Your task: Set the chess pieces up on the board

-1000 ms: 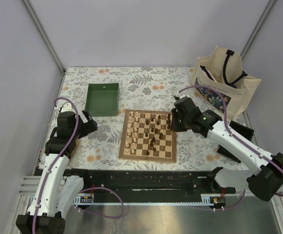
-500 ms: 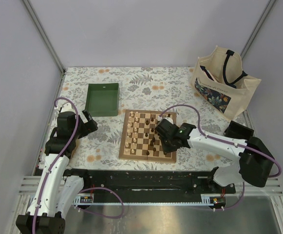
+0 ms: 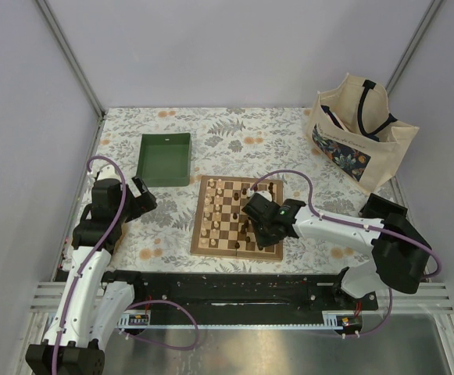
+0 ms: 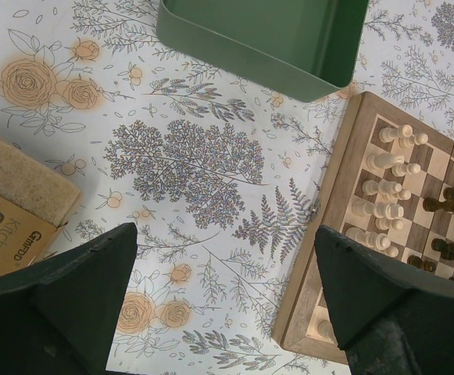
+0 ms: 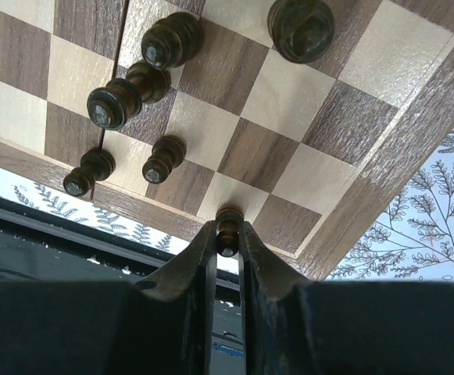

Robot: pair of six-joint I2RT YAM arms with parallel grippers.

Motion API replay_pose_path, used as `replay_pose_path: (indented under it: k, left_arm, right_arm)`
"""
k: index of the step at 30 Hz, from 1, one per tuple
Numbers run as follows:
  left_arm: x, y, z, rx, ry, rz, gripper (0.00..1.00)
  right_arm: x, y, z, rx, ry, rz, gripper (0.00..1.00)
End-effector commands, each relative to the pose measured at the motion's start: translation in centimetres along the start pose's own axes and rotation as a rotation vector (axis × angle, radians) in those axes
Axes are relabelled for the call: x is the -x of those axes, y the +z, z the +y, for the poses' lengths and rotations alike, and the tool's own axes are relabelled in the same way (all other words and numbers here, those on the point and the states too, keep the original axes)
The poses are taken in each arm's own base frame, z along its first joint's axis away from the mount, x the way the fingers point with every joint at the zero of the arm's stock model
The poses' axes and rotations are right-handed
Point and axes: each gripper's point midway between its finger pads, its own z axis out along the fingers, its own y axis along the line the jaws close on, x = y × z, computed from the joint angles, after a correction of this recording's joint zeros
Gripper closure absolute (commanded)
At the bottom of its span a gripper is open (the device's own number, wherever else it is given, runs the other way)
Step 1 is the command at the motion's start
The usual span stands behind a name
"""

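Note:
The board (image 3: pixel 237 236) lies mid-table with cream chess pieces (image 3: pixel 217 209) along its left side and dark ones (image 3: pixel 248 205) scattered over the middle and right. My right gripper (image 3: pixel 262 228) hangs low over the board's near right part. In the right wrist view the right gripper (image 5: pixel 227 239) is shut on a dark pawn (image 5: pixel 227 221), whose base is at a light square in the board's (image 5: pixel 285 94) edge row. Several dark pieces (image 5: pixel 123 94) stand beyond it. My left gripper (image 4: pixel 227 312) is open over the tablecloth, left of the board (image 4: pixel 337 226).
A green tray (image 3: pixel 165 158) sits at the board's far left. A cloth tote bag (image 3: pixel 359 129) stands at the back right. A cardboard-wrapped sponge pack (image 4: pixel 12 223) lies by the left gripper. The black rail (image 3: pixel 227 287) runs along the near edge.
My right arm has swung from the board's far right corner down to its near right part, gripper still shut. The left arm has not moved.

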Motion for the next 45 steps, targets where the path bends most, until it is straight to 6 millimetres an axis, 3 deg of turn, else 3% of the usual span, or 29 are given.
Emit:
replay_pose_path:
  k: [1, 8, 12, 17, 22, 30, 45]
  left_arm:
    - [1.8, -0.2, -0.9, -0.034, 0.002, -0.060, 0.01]
    - [1.8, -0.3, -0.9, -0.035, 0.002, -0.063, 0.01]
    - [1.8, -0.2, -0.9, -0.034, 0.002, -0.058, 0.01]
    - [1.9, -0.3, -0.9, -0.036, 0.002, -0.066, 0.01]
    - [1.8, -0.3, -0.9, -0.037, 0.002, -0.064, 0.01]
    - [1.9, -0.5, -1.0, -0.044, -0.002, -0.074, 0.01]
    - [1.9, -0.5, -1.1, -0.047, -0.004, -0.069, 0.01]
  right_arm:
    - [1.1, 0.0, 1.5, 0.035, 0.004, -0.029, 0.85]
    - [0.8, 0.1, 1.1, 0.026, 0.000, -0.028, 0.76]
    - [1.2, -0.4, 1.1, 0.027, -0.008, -0.041, 0.62]
    - [1.8, -1.1, 1.3, 0.034, -0.015, -0.066, 0.54]
    - [3.4, -3.0, 1.1, 0.027, -0.008, -0.135, 0.53]
    - [6.6, -4.7, -2.0, -0.058, 0.053, -0.269, 0.51]
    - [11.0, -3.8, -0.2, 0.068, 0.097, -0.244, 0.53]
